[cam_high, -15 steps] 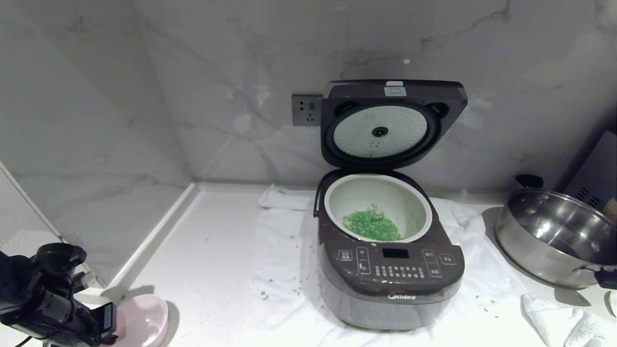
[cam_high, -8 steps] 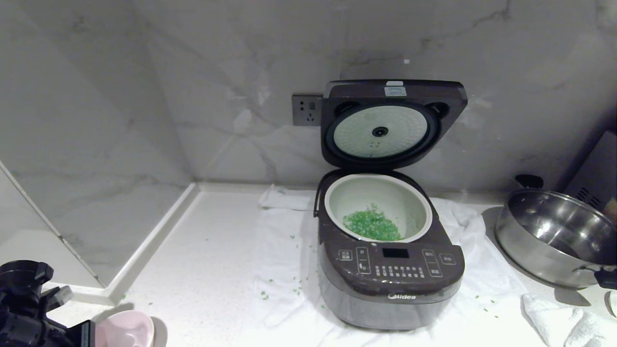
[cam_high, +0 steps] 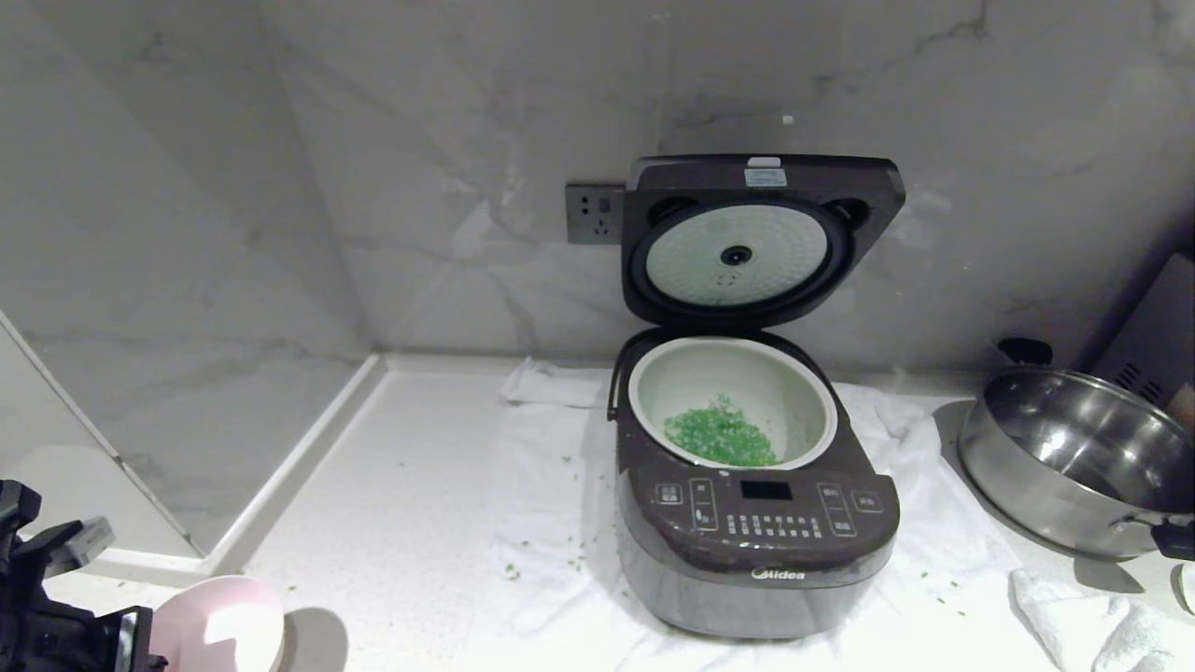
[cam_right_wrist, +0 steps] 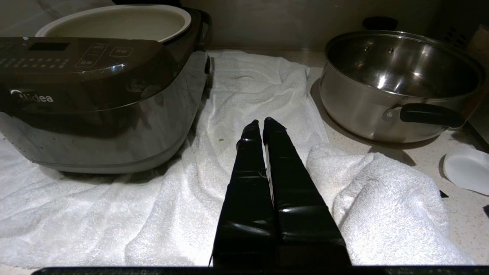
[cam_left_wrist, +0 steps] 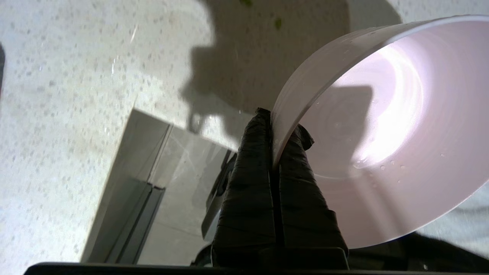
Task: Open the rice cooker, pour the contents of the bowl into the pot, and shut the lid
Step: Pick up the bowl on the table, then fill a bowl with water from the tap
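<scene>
A: What surrounds the cooker?
B: Grey marble walls meet in a corner behind it, over a pale speckled counter (cam_high: 392, 523). The rice cooker (cam_high: 754, 523) stands on a white towel (cam_high: 551, 523) spread on that counter, with a wall socket (cam_high: 594, 213) just behind it on the left side.

A: Is the cooker open?
B: Yes. The lid (cam_high: 761, 238) stands upright at the back, and the pot (cam_high: 733, 403) inside holds the green bits (cam_high: 721, 437). A few loose green specks lie on the towel left of the cooker.

A: Anything to its right?
B: A shiny steel pan (cam_high: 1074, 457), apart from the cooker, and a second bunched towel (cam_right_wrist: 386, 202) in front of that pan.

A: And the bowl?
B: The bowl (cam_high: 217, 623) is well to the cooker's front left, tilted and empty. The left gripper (cam_left_wrist: 274, 130) has its fingers pinched on the bowl's rim.

A: The other arm?
B: The right gripper (cam_right_wrist: 261, 124) hangs over the towel between cooker and pan, fingers pressed together, holding nothing.
</scene>
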Controlling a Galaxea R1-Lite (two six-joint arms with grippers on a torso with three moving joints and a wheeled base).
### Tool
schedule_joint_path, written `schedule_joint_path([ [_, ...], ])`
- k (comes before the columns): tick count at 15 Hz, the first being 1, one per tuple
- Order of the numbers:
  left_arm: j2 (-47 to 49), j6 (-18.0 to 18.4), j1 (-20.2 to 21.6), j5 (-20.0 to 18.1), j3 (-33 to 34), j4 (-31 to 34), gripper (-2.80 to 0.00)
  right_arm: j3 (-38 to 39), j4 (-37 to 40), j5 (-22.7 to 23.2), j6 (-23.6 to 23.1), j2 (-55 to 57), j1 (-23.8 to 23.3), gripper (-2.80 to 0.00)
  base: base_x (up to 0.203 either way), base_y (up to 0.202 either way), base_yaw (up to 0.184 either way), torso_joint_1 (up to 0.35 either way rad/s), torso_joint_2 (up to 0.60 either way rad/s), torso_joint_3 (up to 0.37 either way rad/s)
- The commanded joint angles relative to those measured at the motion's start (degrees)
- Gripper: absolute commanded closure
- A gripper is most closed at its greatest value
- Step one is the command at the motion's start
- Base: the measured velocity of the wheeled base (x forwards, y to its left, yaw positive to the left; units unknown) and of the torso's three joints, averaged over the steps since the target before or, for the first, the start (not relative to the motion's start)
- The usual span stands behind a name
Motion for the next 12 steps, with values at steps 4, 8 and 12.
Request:
schedule_joint_path([
  [4, -6.9, 3.7, 0.1, 0.3, -1.8, 7.1, 0.0, 0.1, -0.1, 0.0, 0.0, 0.0, 0.0, 0.0, -0.034, 0.0, 0.0, 0.001, 0.0, 0.0],
  [8, -8.0, 3.1, 0.1, 0.1, -2.1, 7.1, 0.0, 0.1, -0.1, 0.0, 0.0, 0.0, 0.0, 0.0, -0.194, 0.0, -0.003, -0.003, 0.0, 0.006],
  [12, -10.8, 3.1, 0.2, -0.1, -1.7, 7.2, 0.0, 0.1, 0.0, 0.0, 0.0, 0.0, 0.1, 0.0, -0.052, 0.0, -0.001, -0.003, 0.0, 0.001],
])
